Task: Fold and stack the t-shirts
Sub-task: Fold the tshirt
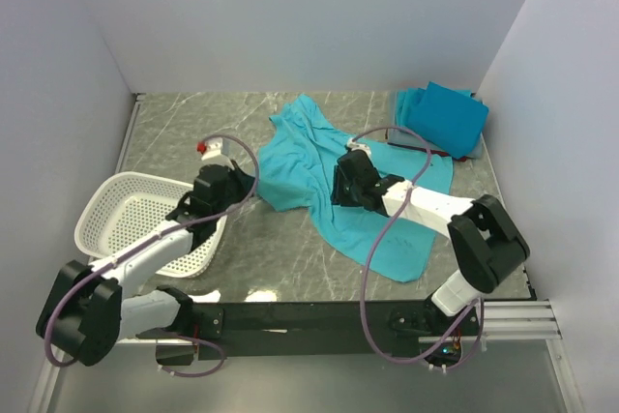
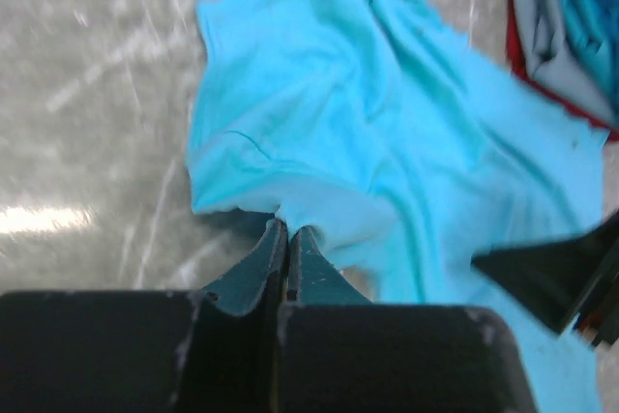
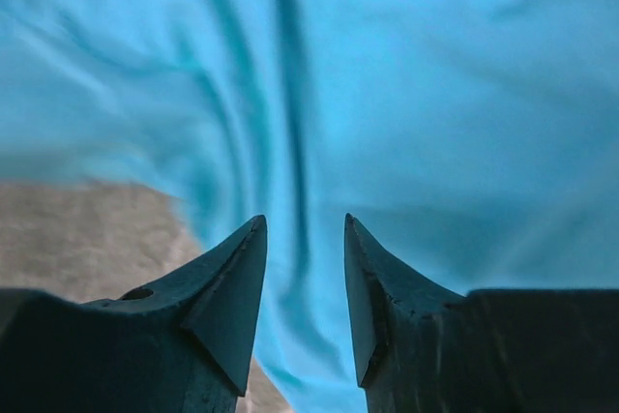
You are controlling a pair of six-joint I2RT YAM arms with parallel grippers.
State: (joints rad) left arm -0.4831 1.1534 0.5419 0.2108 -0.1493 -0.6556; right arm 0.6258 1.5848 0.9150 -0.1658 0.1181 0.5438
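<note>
On the grey marbled table [image 1: 174, 132], a crumpled teal t-shirt [image 1: 300, 157] sprawls across the centre. A white basket [image 1: 126, 215] sits at 8 o'clock, and a folded stack of shirts [image 1: 450, 118] lies at 1 o'clock. The left gripper [image 2: 287, 231] is clenched on the teal t-shirt's 9 o'clock edge. The right gripper [image 3: 305, 229] hovers over the cloth, fingers parted.
</note>
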